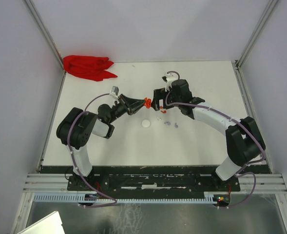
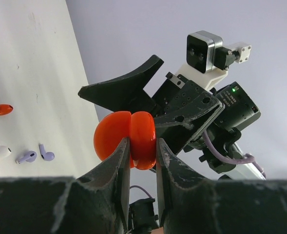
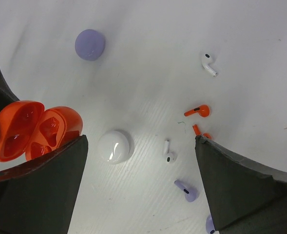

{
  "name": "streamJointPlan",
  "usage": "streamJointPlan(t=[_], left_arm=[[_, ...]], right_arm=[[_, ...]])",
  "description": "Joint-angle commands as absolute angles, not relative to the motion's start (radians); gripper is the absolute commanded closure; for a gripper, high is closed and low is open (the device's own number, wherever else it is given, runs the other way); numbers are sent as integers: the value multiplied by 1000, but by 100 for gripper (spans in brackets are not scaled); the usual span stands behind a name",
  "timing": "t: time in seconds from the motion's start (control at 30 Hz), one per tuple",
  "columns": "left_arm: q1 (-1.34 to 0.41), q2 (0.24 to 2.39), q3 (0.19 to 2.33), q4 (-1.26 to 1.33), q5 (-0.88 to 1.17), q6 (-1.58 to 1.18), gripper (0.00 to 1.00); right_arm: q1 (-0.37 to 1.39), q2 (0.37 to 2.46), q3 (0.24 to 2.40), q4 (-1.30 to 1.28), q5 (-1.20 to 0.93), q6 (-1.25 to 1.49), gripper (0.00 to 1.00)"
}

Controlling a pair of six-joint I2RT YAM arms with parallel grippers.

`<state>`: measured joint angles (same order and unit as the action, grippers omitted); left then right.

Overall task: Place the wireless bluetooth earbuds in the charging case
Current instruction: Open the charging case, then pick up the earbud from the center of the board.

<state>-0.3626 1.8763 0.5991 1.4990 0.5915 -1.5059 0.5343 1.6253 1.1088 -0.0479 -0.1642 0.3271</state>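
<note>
1. Right wrist view: the right claw (image 3: 141,146) is spread wide with nothing between its fingers. It hangs above the table (image 3: 148,29), where the loose earbuds lie.
2. Left wrist view: the left claw (image 2: 141,146) is clamped tight on the red charging case (image 2: 115,138), holding it up off the table. In the right wrist view the case's lid is swung open and both wells show.
3. From the middle of the right claw's gap, the case sits at about 9 o'clock, just beside the left finger. A red earbud (image 3: 198,111) lies at about 1 o'clock, near the right finger.
4. That earbud's long axis runs roughly 8 to 2 o'clock, stem toward 8 and head toward 2. This is nearly in line with the way the fingers close, so I judge the wrist needs a turn to pinch across the stem.
5. A second red earbud (image 3: 197,129) is half hidden at the right finger's tip.
6. The white earbuds (image 3: 208,64) and purple earbuds (image 3: 186,191) lie apart around them, and do not match this case.
7. The right arm is the nearer and the free one. The left arm is taken up with the case.
</note>
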Motion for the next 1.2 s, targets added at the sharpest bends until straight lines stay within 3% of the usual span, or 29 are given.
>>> streamJointPlan(t=[0.0, 0.43, 0.87, 1.17], left_arm=[[-380, 1894, 610, 1603, 601, -1558, 97], [-383, 1929, 604, 1656, 583, -1597, 97], [-239, 1895, 590, 1662, 522, -1614, 97], [-215, 1861, 541, 1662, 550, -1591, 97]], right_arm=[[537, 1639, 1153, 46, -218, 345, 0], [538, 1681, 1213, 42, -247, 350, 0], [524, 1632, 1160, -129, 21, 374, 1], [523, 1766, 1280, -275, 65, 374, 9]])
